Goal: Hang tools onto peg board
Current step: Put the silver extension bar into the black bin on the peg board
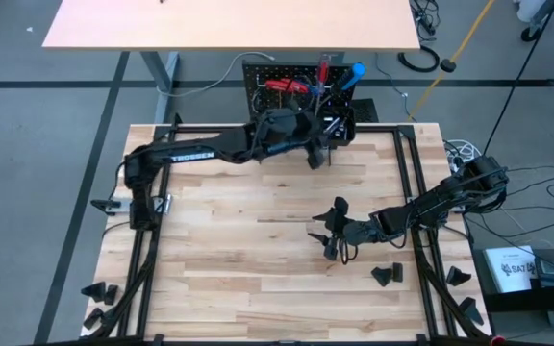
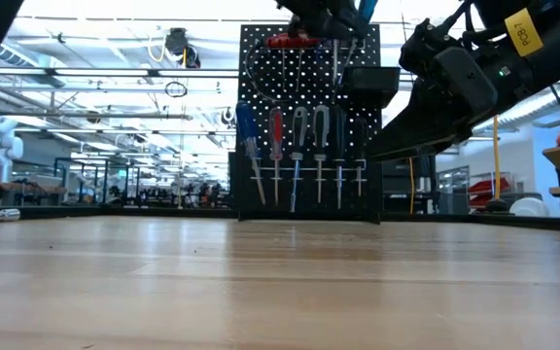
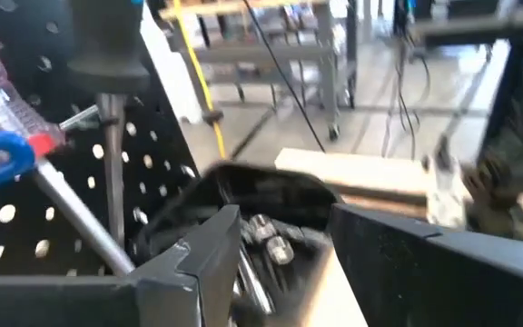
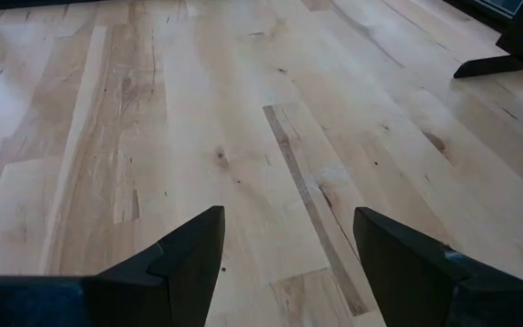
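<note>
Peg board (image 1: pixel 287 82): black, upright at table (image 1: pixel 229 250) far edge, screwdrivers (image 2: pixel 290 156) hung in row; left claw (image 1: pixel 320 154) released above its bin (image 3: pixel 271 195); right claw (image 1: pixel 333 240) released, empty, mid-table; black wedge block (image 1: pixel 386 276) nearby

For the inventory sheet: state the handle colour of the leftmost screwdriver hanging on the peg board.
Blue. The leftmost screwdriver on the peg board shows best in the low view.
</note>
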You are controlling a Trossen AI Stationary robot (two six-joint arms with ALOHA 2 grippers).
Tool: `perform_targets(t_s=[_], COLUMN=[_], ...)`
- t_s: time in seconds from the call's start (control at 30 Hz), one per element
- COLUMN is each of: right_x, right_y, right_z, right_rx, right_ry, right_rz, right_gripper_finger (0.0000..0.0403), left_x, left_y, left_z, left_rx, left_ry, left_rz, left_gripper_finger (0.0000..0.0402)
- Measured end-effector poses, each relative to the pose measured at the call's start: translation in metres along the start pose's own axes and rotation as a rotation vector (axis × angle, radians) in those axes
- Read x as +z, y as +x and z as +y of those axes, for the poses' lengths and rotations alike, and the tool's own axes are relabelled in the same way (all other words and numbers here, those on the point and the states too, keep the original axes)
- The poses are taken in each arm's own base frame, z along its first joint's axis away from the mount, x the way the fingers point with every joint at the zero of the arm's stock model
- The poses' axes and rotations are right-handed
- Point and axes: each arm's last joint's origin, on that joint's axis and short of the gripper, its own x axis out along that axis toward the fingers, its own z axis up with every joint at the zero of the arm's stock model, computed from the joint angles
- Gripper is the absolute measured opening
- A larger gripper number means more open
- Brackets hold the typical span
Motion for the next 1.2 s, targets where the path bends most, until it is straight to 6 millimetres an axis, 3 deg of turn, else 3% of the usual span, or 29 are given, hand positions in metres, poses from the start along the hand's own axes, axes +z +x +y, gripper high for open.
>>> perform_targets(t_s=[0.2,0.47,0.6,0.77,0.87,1.03,1.2], right_x=[0.000,0.000,0.000,0.000,0.000,-0.001,-0.001], right_y=[0.000,0.000,0.000,0.000,0.000,0.000,0.000], right_z=[0.000,0.000,0.000,0.000,0.000,0.000,0.000], right_rx=[0.000,0.000,0.000,0.000,0.000,-0.003,-0.004], right_ry=[0.000,0.008,0.007,0.006,0.008,0.011,0.007], right_rz=[0.000,0.000,-0.001,0.000,0.000,0.006,0.009], right_gripper_finger=[0.0238,0.0238,0.0238,0.0238,0.0238,0.0238,0.0238], left_x=[0.005,-0.019,-0.037,-0.051,-0.073,-0.122,-0.181], left_y=[-0.043,-0.124,-0.164,-0.190,-0.209,-0.239,-0.250], left_z=[-0.007,0.001,0.008,0.002,0.010,0.017,0.014], left_rx=[-0.069,-0.177,-0.196,-0.034,0.218,0.448,0.683], left_ry=[0.067,0.172,0.027,-0.265,-0.313,-0.459,-0.513], left_rz=[0.200,0.776,1.163,1.161,1.206,1.248,1.327], left_gripper_finger=[0.0180,0.0180,0.0180,0.0180,0.0180,0.0180,0.0180])
